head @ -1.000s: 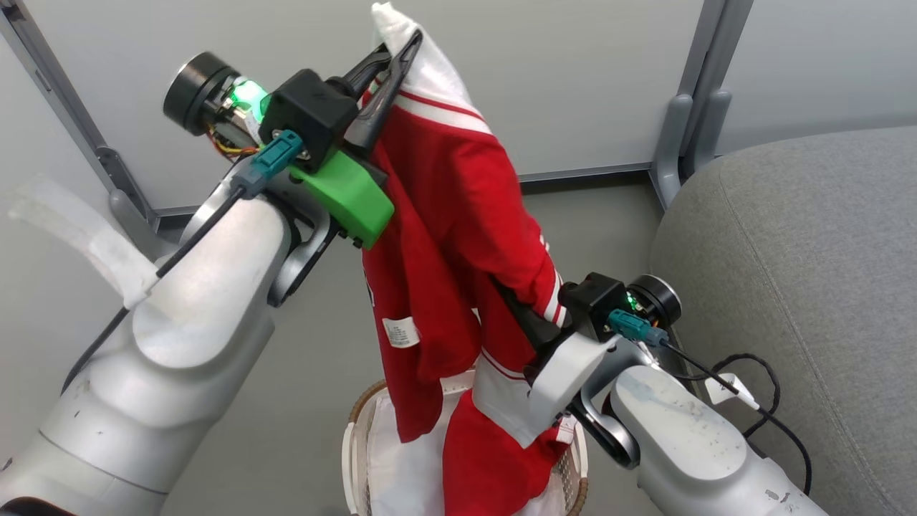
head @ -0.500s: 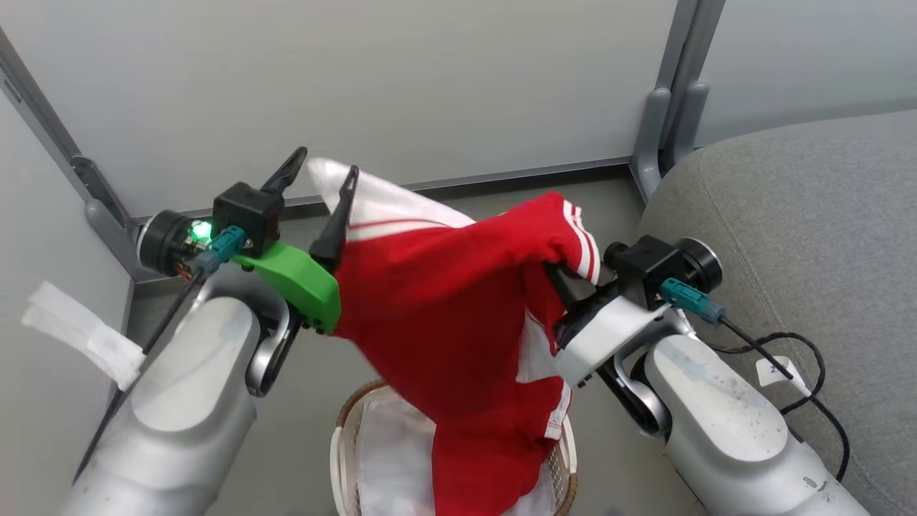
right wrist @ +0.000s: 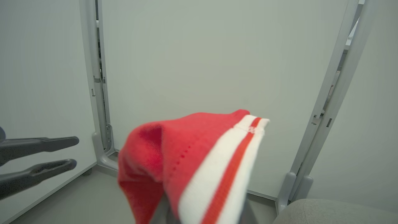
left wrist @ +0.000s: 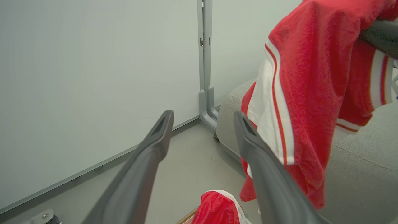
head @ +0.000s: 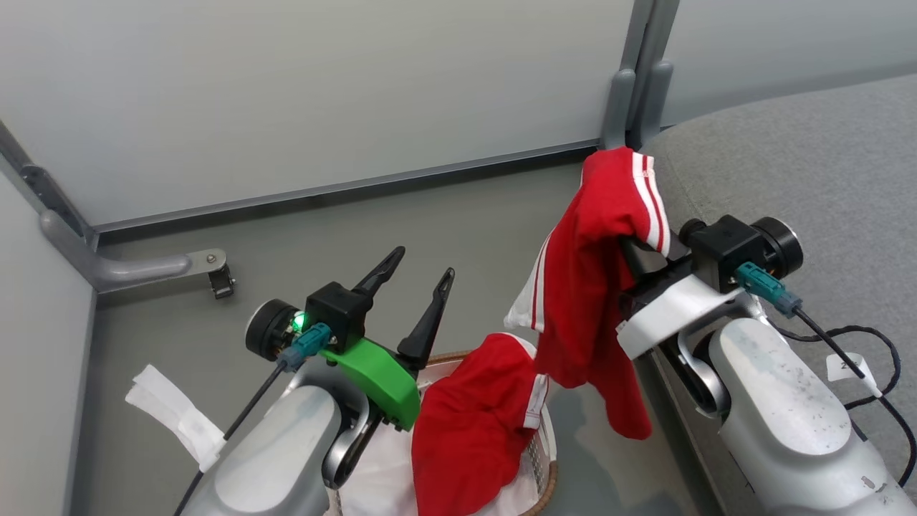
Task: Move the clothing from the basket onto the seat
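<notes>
A red garment with white stripes and panels hangs in the air from my right gripper, which is shut on it with its fingers wrapped in the cloth. The garment covers those fingers in the right wrist view. It hangs beside the edge of the grey seat. My left gripper stands open and holds nothing, just above the basket. The plainer red garment lies heaped in the basket, draped over its rim. The left wrist view looks between its fingers at the floor and wall, with the hanging garment at right.
A plain white cloth lies in the basket under the red garment. Grey partition walls with metal posts close the back. A bracket foot sits on the floor at left. A black cable trails over the seat.
My left gripper has let go of the striped garment and dropped low over the basket, open. My right gripper has carried the garment right, toward the seat. The camera has shifted too.
</notes>
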Robot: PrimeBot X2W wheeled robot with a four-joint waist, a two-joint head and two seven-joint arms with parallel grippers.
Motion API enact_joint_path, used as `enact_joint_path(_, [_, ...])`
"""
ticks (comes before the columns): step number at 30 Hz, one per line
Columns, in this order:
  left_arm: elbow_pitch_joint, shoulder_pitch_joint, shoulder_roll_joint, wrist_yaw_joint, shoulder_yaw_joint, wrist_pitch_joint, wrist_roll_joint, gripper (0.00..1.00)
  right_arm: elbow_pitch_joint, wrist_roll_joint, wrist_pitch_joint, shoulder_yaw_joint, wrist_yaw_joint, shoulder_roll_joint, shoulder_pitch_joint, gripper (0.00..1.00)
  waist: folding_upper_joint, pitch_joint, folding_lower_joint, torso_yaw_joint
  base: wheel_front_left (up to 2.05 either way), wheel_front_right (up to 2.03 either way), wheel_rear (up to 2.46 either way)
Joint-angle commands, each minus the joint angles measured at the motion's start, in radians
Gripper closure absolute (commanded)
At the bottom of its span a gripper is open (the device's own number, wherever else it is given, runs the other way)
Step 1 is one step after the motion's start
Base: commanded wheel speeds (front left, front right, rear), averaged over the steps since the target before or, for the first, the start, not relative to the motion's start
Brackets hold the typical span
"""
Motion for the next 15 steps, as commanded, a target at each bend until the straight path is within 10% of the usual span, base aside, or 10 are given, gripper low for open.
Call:
enact_joint_path(1, [-0.010, 0.025, -0.008, -0.004, -0.014, -0.004, 0.004, 0.00, -0.014, -0.011, -0.002, -0.023, -0.001, -0.019, 0.019, 1.00, -0.0001, 0.023, 0.0000, -0.054, 0.00, 0.00, 0.00])
enact_joint_path(15, [-0.027, 0.022, -0.022, 0.010, -0.026, 0.001, -0.014, 0.00, -0.084, -0.037, -0.002, -0.103, -0.001, -0.049, 0.007, 1.00, -0.0001, 0.111, 0.0000, -0.253, 0.00, 0.00, 0.00])
